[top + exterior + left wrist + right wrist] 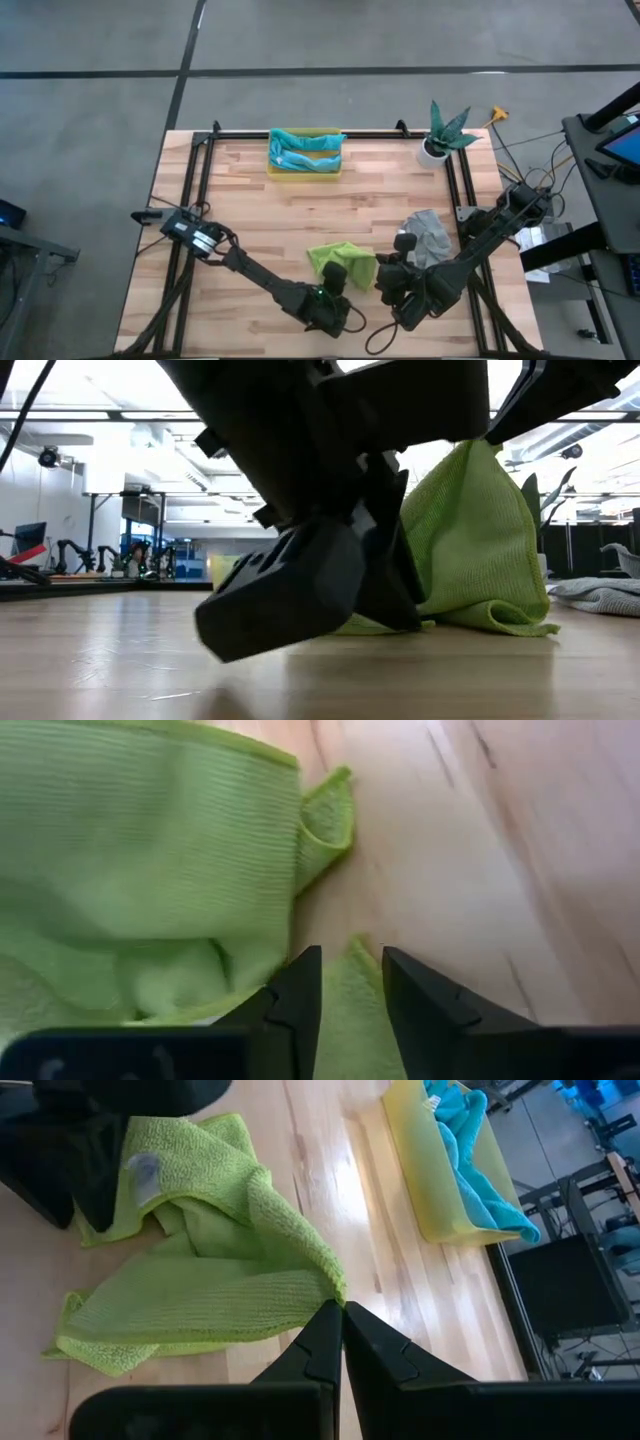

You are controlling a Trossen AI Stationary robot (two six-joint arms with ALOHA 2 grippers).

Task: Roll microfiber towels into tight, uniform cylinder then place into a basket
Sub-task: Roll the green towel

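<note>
**Green towel pinched and lifted at the near edge of the table**

The lime green towel (340, 262) lies bunched near the front edge of the table (250, 220), between the two arms. The right gripper (341, 1315) has its fingers pressed together on a corner of this towel and holds that corner up, so in the low view the cloth (470, 540) rises in a peak and drapes back down to the wood. The left gripper (350, 982) sits low at the towel's near edge, its fingers slightly parted with a fold of green cloth showing between them; whether they actually grip it cannot be told.

The grey towel (428, 236) lies crumpled just beside the green one, toward the right edge of the table and next to the right arm. The yellow basket (304, 171) stands at the far edge, in the middle, well apart from both grippers, with the teal and light blue towels (305, 150) lying inside it. A white plant pot (433, 151) stands at the far right corner.

Bare wood stretches across the middle of the table between the green towel and the basket, and the whole left half of the top is open too.
</note>
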